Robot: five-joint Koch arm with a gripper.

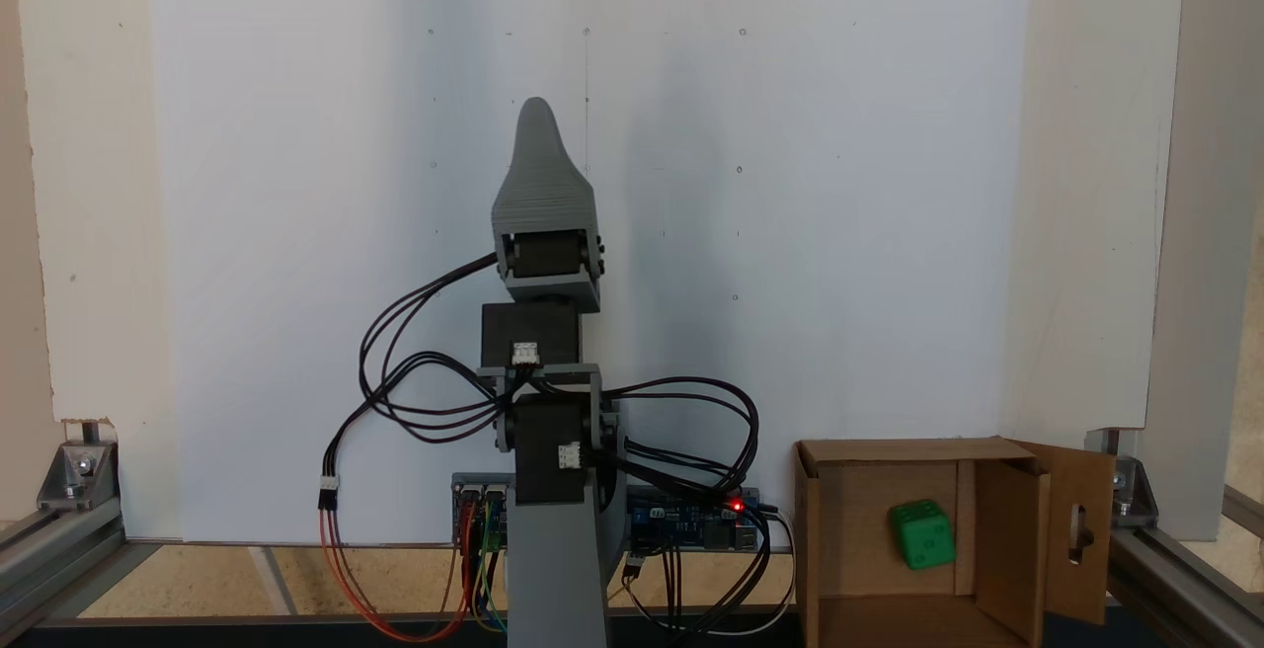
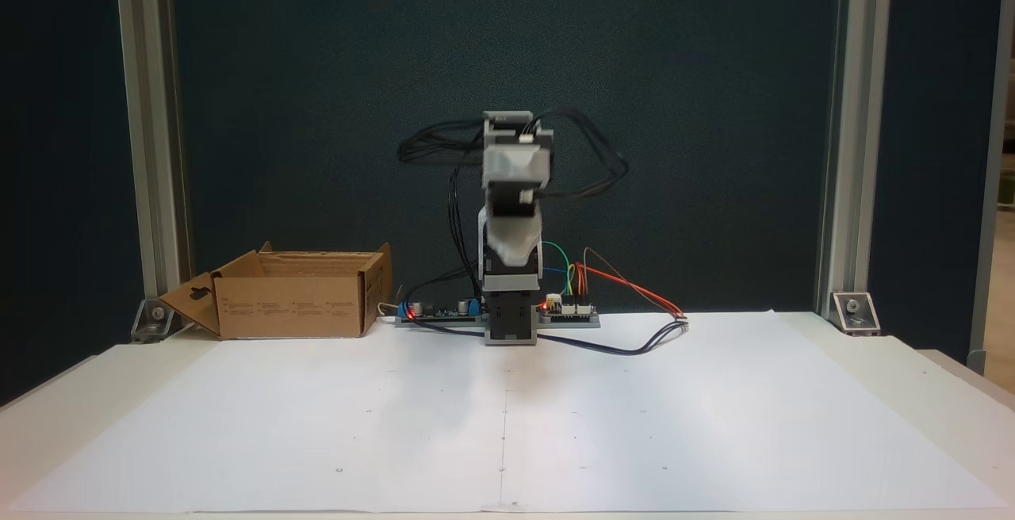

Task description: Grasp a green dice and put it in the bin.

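Both fixed views show the arm folded over its base at the back middle of the surface [image 2: 714, 425], which is covered with white paper. From above, in a fixed view, the tool [image 1: 538, 120] points away from the base over the paper as one grey tapered shape; its two jaws lie one behind the other, so I cannot tell whether it is wide or narrow. Nothing shows between them. In the front fixed view the tool [image 2: 507, 254] hangs down in front of the arm's body, slightly blurred, and its state cannot be read there either.

The green dice [image 1: 922, 533] lies inside the bin [image 1: 815, 549], on the box floor, near the inner flap on the right side of that view, and well apart from the tool. The flap with the slot-shaped cut-out [image 1: 1078, 529] stands open on the bin's right side in that view. In the front fixed view the bin [image 2: 293, 306] sits at the back left of the surface, just beside the electronics boards [image 2: 440, 310] at the arm's base. Black cables [image 1: 415, 381] loop out from the arm, and a red light [image 1: 736, 505] glows on one board.
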